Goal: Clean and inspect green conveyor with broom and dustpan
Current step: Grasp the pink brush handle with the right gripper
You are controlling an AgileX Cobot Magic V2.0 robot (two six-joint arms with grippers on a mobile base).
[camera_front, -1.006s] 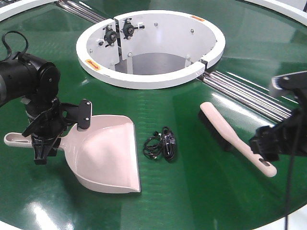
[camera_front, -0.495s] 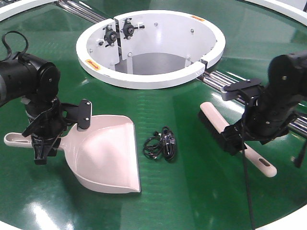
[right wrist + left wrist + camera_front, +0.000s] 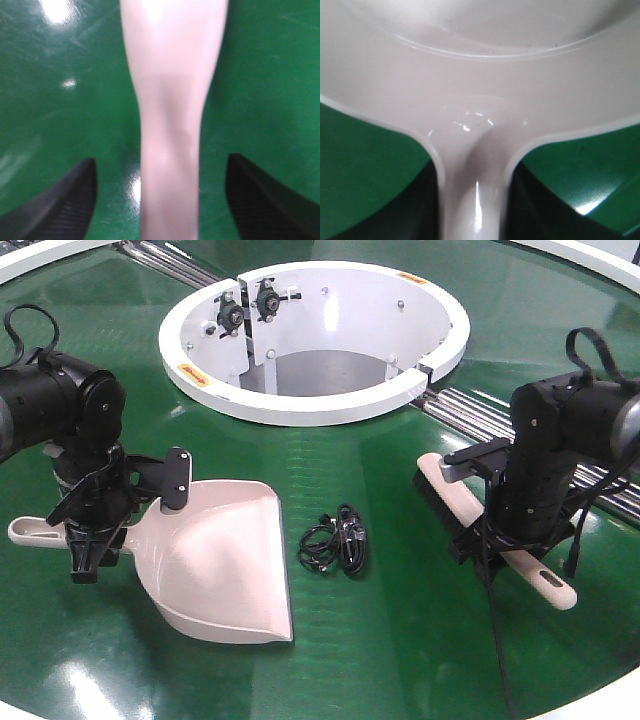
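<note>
**Exterior front-facing view: dustpan gripped, broom straddled on the green belt**

The green conveyor (image 3: 400, 640) fills almost the whole scene. It is glossy and dark green, with bright ceiling glare along its near edge. Its white ring (image 3: 300, 405) sits at top centre, around a round opening with white inner walls. Metal rollers (image 3: 520, 435) run away from the ring's right side, and more show beyond its upper left. A strip of the belt's white rim (image 3: 590, 255) crosses the corner up and right of the ring. Nothing of the room beyond the belt can be made out.

Below and left of the ring lies the dustpan (image 3: 225, 560), its mouth pointing right and its handle reaching left. The left gripper (image 3: 95, 530) is clamped on that handle. In the left wrist view, dark shapes press against both sides of the handle (image 3: 472, 200) just behind the scoop.

Directly below the ring, just beside the dustpan's mouth, lies a small bundle of black cable (image 3: 335, 540).

Below and right of the ring, the broom (image 3: 450, 495) lies flat on the belt, bristle end nearer the ring. The right gripper (image 3: 497, 545) hovers over its handle. In the right wrist view, the fingers (image 3: 60, 200) stand wide apart on either side of the handle, not touching it. That view is blurred.
</note>
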